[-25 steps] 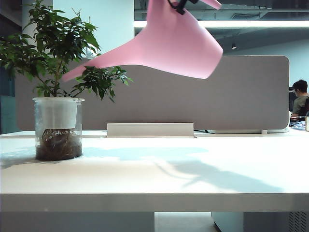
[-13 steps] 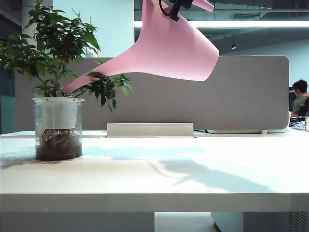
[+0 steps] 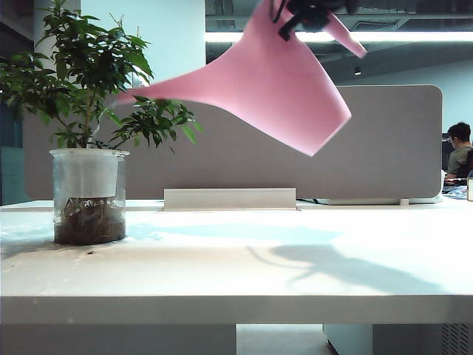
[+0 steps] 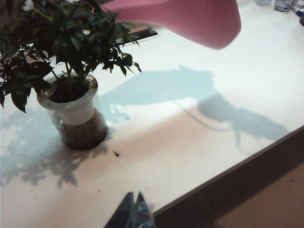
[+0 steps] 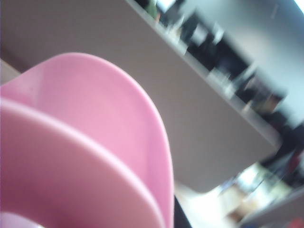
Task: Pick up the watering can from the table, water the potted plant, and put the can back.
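Note:
The pink watering can (image 3: 273,81) hangs high over the white table (image 3: 236,274), its long spout reaching left to the upper leaves of the potted plant (image 3: 89,185). My right gripper (image 3: 304,16) is shut on the can's handle at the top edge of the exterior view. In the right wrist view the blurred can (image 5: 85,142) fills the lower left of the picture and hides the fingers. In the left wrist view the can (image 4: 190,16) floats to the right of the plant's top. My left gripper (image 4: 134,209) is shut and holds nothing, high over the table's front edge.
A grey partition panel (image 3: 295,148) runs along the back of the table. A person (image 3: 460,148) sits at the far right behind it. A crumb of soil (image 4: 116,153) lies beside the pot. Glasses (image 4: 283,4) stand at the far corner.
The can has tipped back: its spout tip rose from among the lower leaves to the upper foliage, and its base swung down to the right. The left arm stayed still.

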`<act>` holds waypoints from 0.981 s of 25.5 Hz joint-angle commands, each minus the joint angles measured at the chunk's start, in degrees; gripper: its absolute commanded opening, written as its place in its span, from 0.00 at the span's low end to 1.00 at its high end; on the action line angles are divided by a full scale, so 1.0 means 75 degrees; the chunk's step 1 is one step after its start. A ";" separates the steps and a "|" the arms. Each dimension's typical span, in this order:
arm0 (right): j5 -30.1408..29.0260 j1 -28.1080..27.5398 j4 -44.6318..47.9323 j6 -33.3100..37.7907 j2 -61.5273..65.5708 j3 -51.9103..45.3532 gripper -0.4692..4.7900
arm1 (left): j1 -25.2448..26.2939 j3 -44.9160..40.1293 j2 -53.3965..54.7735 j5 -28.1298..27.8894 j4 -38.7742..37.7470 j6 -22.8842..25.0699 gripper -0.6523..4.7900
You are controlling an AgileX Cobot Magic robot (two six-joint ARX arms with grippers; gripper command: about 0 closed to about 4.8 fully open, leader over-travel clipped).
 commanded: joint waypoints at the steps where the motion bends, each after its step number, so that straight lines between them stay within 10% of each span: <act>1: -0.1014 -0.0463 0.0650 0.2620 -0.0921 -0.1486 0.08 | -0.0006 0.0020 0.0000 0.0026 0.0096 0.0023 0.11; 12: -0.3372 -0.2060 0.6341 0.5167 -0.0982 -0.5712 0.08 | -0.0006 0.0020 0.0000 0.0029 0.0096 0.0023 0.11; 25: -0.4109 -0.2323 0.8055 0.5018 0.1102 -0.5948 0.12 | -0.0006 0.0020 0.0000 0.0026 0.0096 0.0023 0.11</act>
